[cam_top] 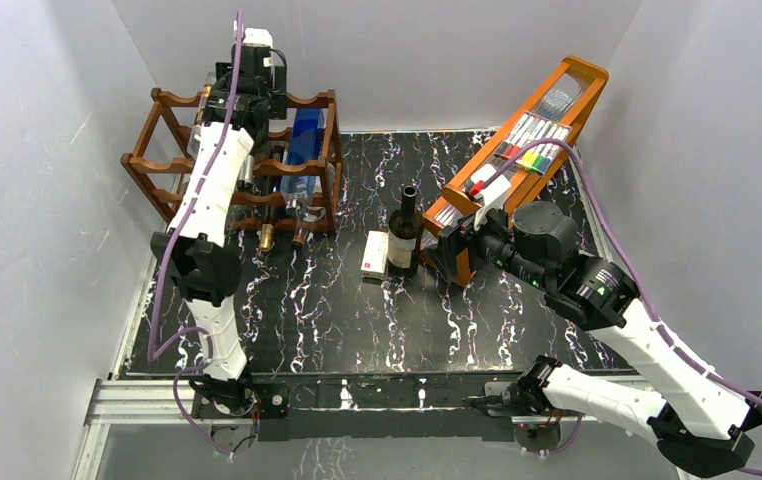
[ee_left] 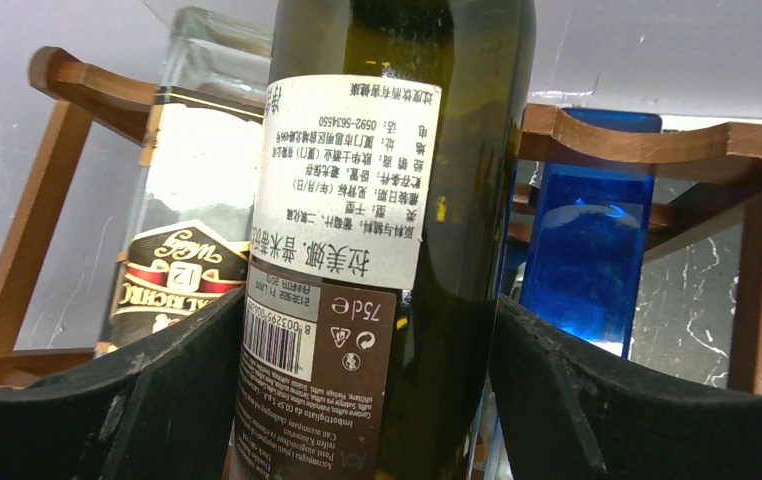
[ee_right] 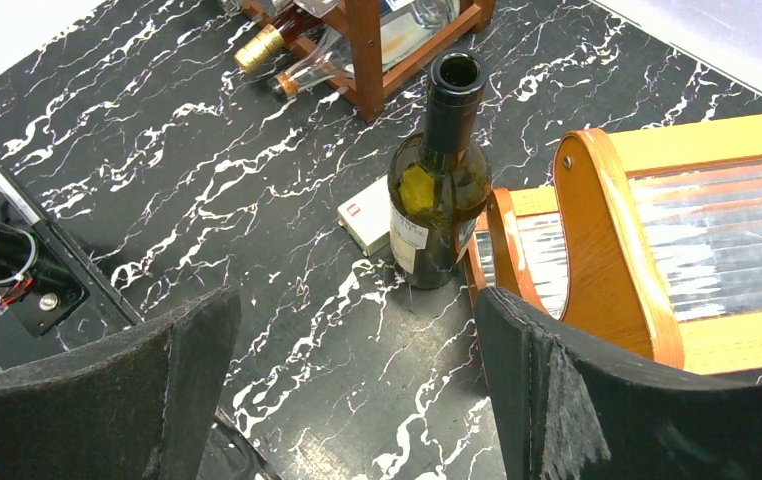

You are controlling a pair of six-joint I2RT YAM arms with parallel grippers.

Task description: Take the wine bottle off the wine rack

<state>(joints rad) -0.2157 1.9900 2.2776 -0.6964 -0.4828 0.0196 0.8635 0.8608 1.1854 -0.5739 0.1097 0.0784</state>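
The dark wooden wine rack (cam_top: 144, 165) stands at the back left; its wavy rail shows in the left wrist view (ee_left: 647, 145). My left gripper (cam_top: 242, 100) is at the rack's top tier. In its wrist view the gripper (ee_left: 369, 305) is shut on a dark green wine bottle (ee_left: 397, 200) with a white and brown label, one finger against each side. In the top view the arm hides that bottle. My right gripper (cam_top: 447, 250) hovers open and empty (ee_right: 357, 300) over the table.
A second open wine bottle (cam_top: 406, 235) stands upright mid-table (ee_right: 437, 200) beside a small white box (cam_top: 376, 255). The orange tray stand (cam_top: 527, 150) with markers leans at the right. A blue bottle (ee_left: 587, 240) and a clear labelled bottle (ee_left: 187, 200) flank the held one.
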